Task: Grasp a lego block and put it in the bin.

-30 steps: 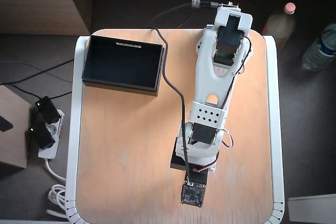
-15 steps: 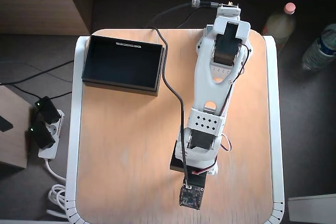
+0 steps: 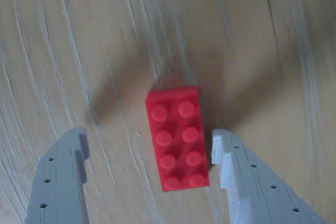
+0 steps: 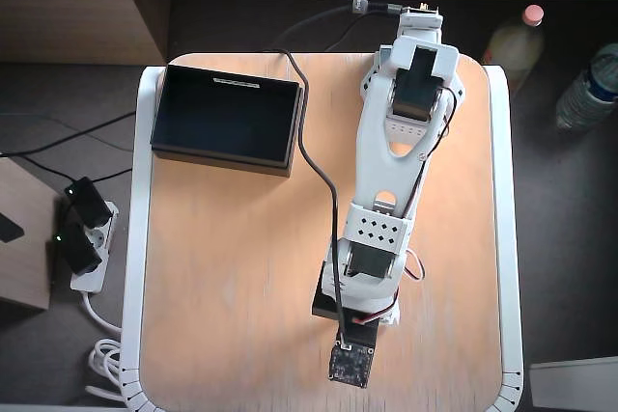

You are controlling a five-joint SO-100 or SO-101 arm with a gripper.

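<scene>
Our gripper [image 3: 149,153] hangs open and empty astride the red lego block [image 3: 176,138] lying studs-up on the desk [image 4: 232,277]; we judge the grasp pending, needing closing, then carrying to the bin [image 4: 227,119].

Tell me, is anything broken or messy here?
Nothing looks broken or spilled. The red lego block lies flat on the table, studs up, between the open hand's fingers, closer to the right one in the wrist view. The bin looks empty.

Home: bottles [image 4: 591,86], floor power strip [image 4: 85,238].
</scene>
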